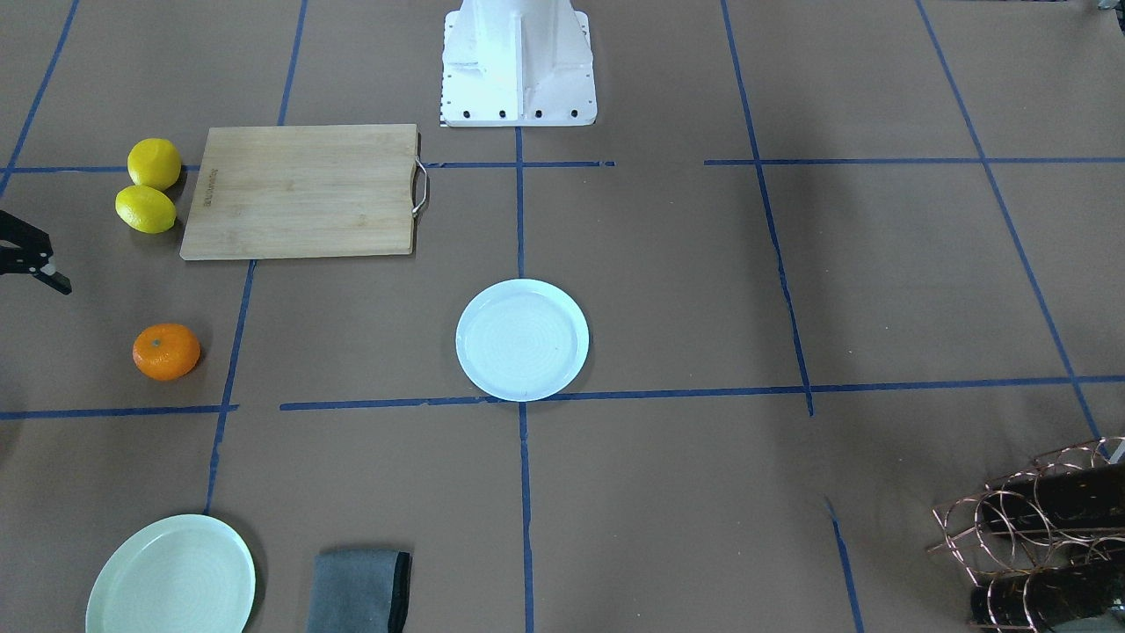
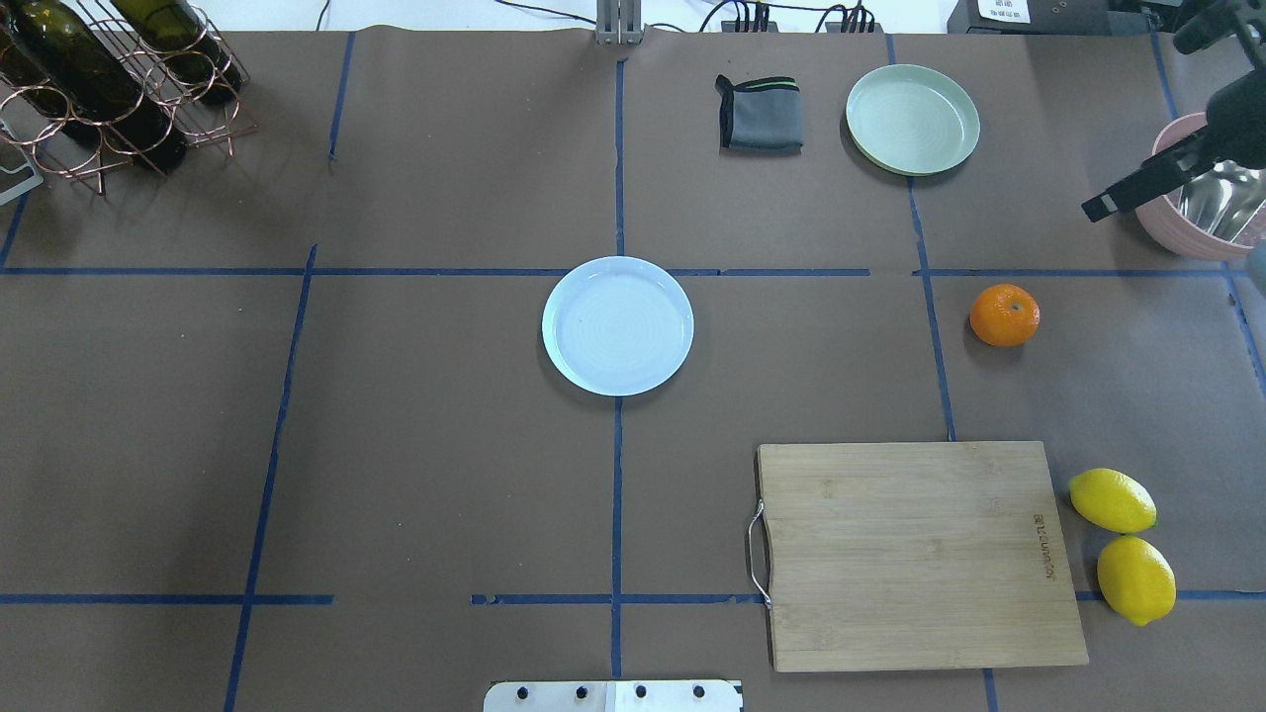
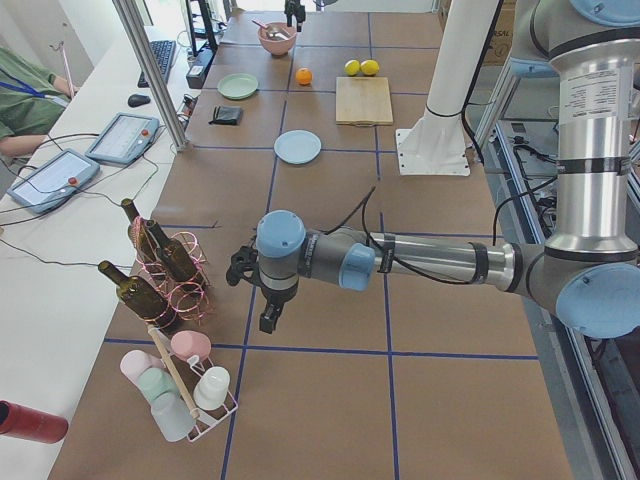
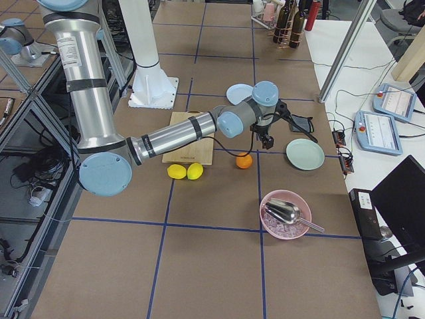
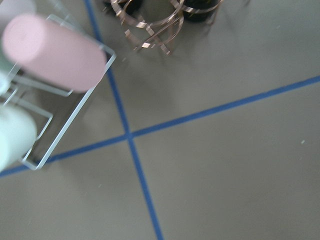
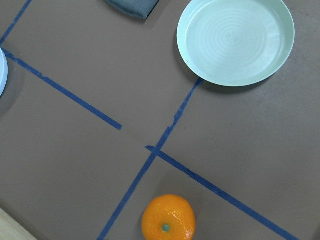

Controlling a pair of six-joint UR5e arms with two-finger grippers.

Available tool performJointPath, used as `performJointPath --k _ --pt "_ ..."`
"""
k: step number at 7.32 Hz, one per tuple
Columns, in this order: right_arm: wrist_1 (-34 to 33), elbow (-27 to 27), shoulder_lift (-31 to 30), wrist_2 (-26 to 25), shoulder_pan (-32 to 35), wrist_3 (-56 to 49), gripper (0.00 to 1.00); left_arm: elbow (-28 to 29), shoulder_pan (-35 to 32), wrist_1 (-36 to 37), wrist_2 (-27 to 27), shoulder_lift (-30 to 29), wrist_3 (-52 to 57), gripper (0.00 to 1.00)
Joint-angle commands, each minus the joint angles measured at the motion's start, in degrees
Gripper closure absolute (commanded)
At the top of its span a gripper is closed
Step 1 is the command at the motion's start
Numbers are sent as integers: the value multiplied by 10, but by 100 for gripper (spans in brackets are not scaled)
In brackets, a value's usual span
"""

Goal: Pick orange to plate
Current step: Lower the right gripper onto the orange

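Note:
The orange (image 2: 1004,314) lies alone on the brown table, right of centre in the overhead view; it also shows low in the right wrist view (image 6: 168,218). The pale bluish-white plate (image 2: 617,325) sits bare at the table's middle, well apart from the fruit. My right gripper (image 2: 1098,206) hangs above the table near the orange (image 4: 244,161) without touching it; it is open. My left gripper (image 3: 270,310) hovers far off by the wine rack, seen only from the side, open.
A mint-green plate (image 2: 912,119) and folded grey cloth (image 2: 760,114) lie beyond the orange. A wooden cutting board (image 2: 915,554) and two lemons (image 2: 1112,500) sit nearer the base. A pink bowl (image 2: 1187,222), wine rack (image 2: 109,79) and cup rack (image 3: 185,385) occupy the ends.

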Motion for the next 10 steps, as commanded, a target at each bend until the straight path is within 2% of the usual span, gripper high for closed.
performJointPath --k 1,2,3,4,5,6,10 --pt "-1 10 5 -54 -45 54 0 2 -20 4 2 55 32 0" --pt "6 7 -10 -98 -81 135 0 4 -20 4 3 56 31 0" --pt "57 0 -27 -168 -126 189 0 3 -20 4 1 56 31 0" --pt "128 -34 -37 -180 -152 231 0 3 -20 3 -1 56 31 0" --pt "204 -67 -50 -214 -176 264 0 3 -20 3 -1 56 31 0" --pt "220 -69 -61 -229 -181 276 0 3 -20 2 -2 56 31 0" --pt "218 -85 -63 -258 -202 274 0 4 -20 -2 -2 55 32 0"
